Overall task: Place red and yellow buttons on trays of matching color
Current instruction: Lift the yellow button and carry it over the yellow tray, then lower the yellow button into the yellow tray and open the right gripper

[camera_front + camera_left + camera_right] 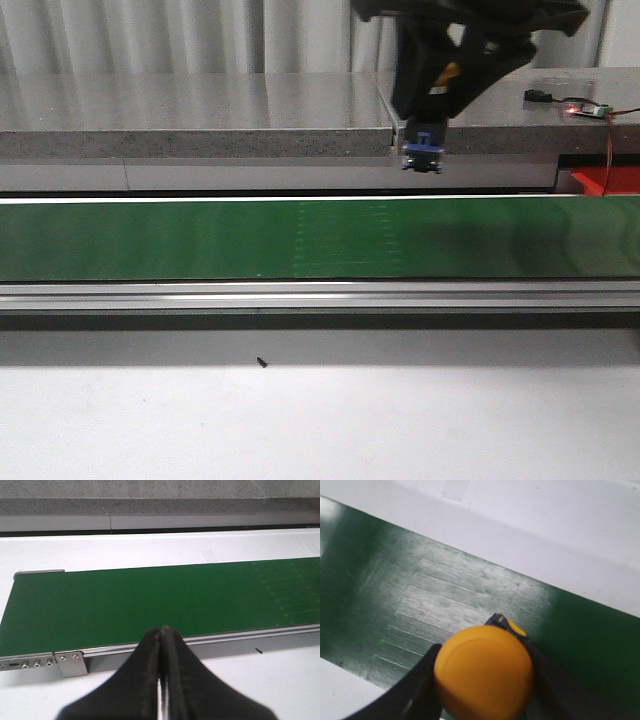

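Note:
A round yellow button [484, 672] sits between the fingers of my right gripper [482, 652], which is shut on it. In the front view that gripper [421, 160] hangs above the far edge of the green conveyor belt [200, 240], right of the middle, with a blue part showing at its tip. My left gripper [162, 632] is shut with nothing in it, over the near rail at the belt's left end. Part of a red tray [605, 180] shows at the far right. The red button and the yellow tray are out of view.
A grey stone counter [200, 115] runs behind the belt, with a small circuit board and red wire [585, 108] on its right. An aluminium rail [300, 295] borders the belt's near side. A white table [300, 420] lies in front, with a small black speck [261, 362].

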